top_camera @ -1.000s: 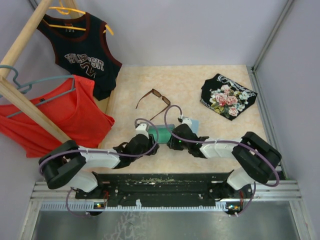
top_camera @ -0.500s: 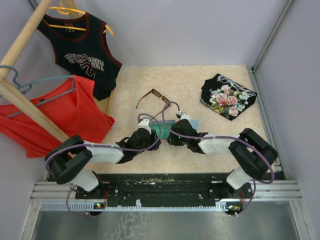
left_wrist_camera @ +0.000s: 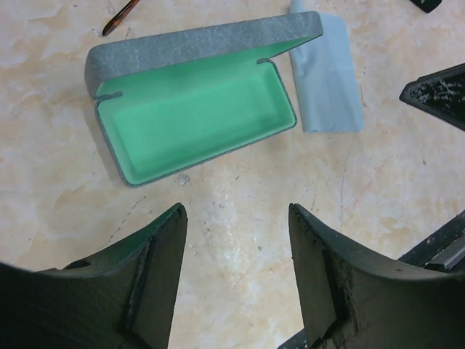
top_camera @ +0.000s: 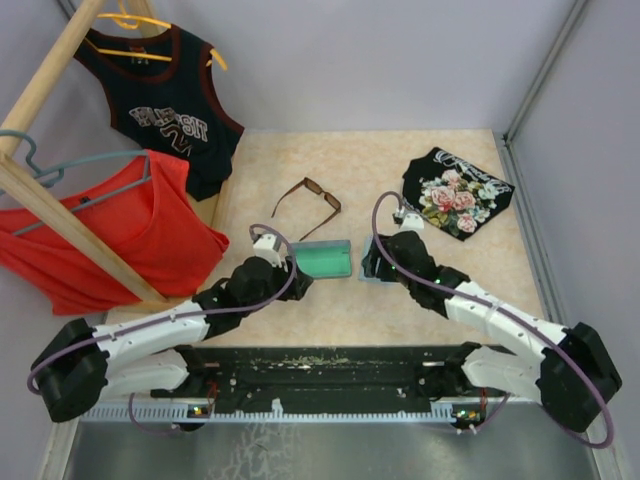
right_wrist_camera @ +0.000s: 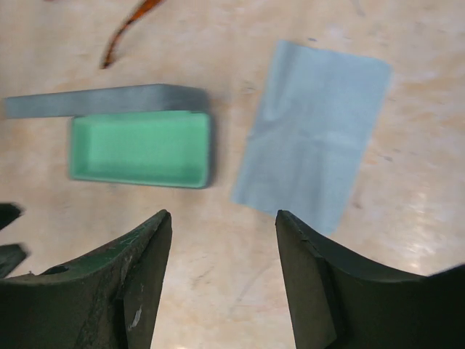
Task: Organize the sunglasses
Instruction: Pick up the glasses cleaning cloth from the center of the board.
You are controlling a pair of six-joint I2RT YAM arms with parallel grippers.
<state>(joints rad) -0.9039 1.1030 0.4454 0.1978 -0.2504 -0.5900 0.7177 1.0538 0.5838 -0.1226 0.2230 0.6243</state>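
The brown sunglasses (top_camera: 308, 198) lie unfolded on the table, behind the case, with nothing touching them. Only a temple tip shows in the left wrist view (left_wrist_camera: 120, 16) and the right wrist view (right_wrist_camera: 127, 29). The grey case (top_camera: 328, 260) (left_wrist_camera: 196, 116) (right_wrist_camera: 138, 149) lies open with its green lining up. A light blue cloth (left_wrist_camera: 327, 76) (right_wrist_camera: 312, 131) lies flat just right of it. My left gripper (top_camera: 292, 278) (left_wrist_camera: 236, 214) is open and empty, near the case's front left. My right gripper (top_camera: 378, 262) (right_wrist_camera: 222, 216) is open and empty over the cloth's near edge.
A folded black floral garment (top_camera: 457, 192) lies at the back right. On the left a wooden rack (top_camera: 60, 215) carries a red top (top_camera: 130, 230) and a black tank top (top_camera: 170, 110). Walls close in the table at the back and right.
Both grippers have let go of the case and opened. The left arm has drawn back left, the right arm to the right. The case now lies open.
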